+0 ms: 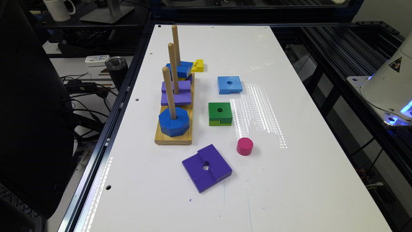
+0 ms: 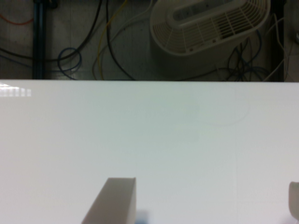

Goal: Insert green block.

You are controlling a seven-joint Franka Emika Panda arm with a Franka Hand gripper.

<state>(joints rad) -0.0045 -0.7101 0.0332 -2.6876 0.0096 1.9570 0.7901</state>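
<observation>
The robot's white base is cut off at the exterior view's right edge, well apart from the wooden peg board, and the arm above it runs out of frame. In the wrist view the gripper shows as two pale fingers, one broad and near, the other a sliver at the picture's edge; they stand wide apart, holding nothing, over bare white table, with cables and a white ribbed housing blurred on the floor past the table's edge.

The green block, a thick wooden square with a dark green top over a lime layer, a round centre hole and a notched side, lies flat on the white table just beside the peg board, on the exterior view's right of it, untouched. The board carries three upright wooden pegs, threaded with a blue octagon, a purple square and a blue square that hides most of a piece beneath it. A small yellow block touches the board's far end. A light-blue flat square lies beyond the green block, a pink cylinder and a large purple square nearer than it.
</observation>
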